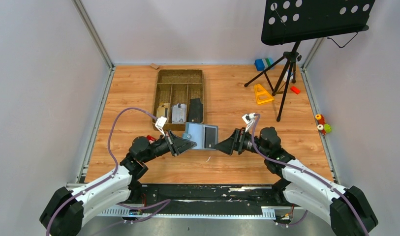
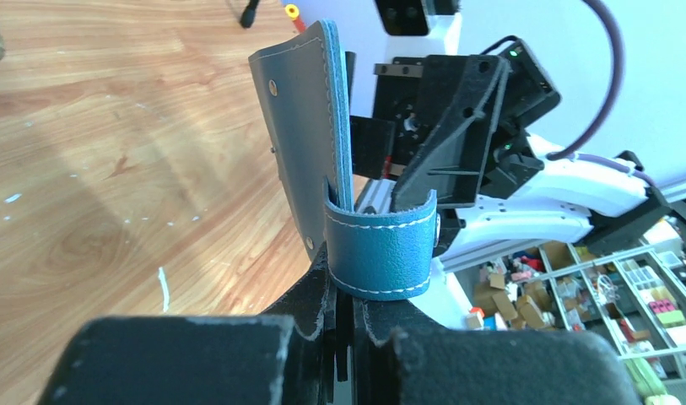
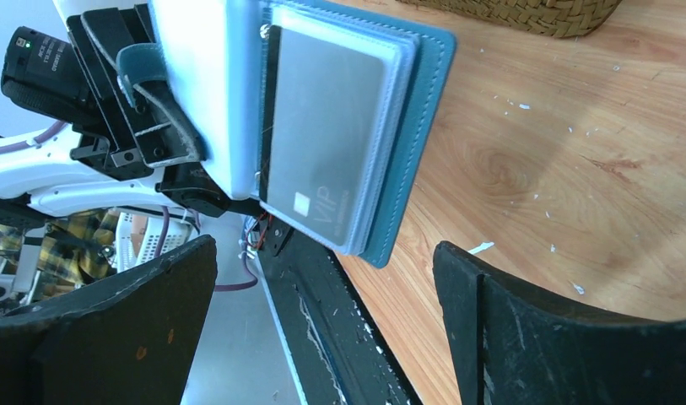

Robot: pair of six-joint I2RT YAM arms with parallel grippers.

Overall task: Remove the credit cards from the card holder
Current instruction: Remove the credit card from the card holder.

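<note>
The left claw (image 2: 348, 308) is pinching the card holder (image 1: 202, 135) by its strap (image 2: 381, 253), presenting it open midway between the table's side edges. The pull-out is probably only starting. The right claw (image 1: 221, 146) is hovering spread wide, facing the silver credit card (image 3: 322, 135) in its clear pocket, and the next move is calling for a close on that card's edge.

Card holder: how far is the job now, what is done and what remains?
Done: the card holder is open, and flat pieces, perhaps cards, lie in the brown tray. In hand: the left hand is shut on its strap, the right hand open facing it. Left: a silver card sits in its pocket.
</note>
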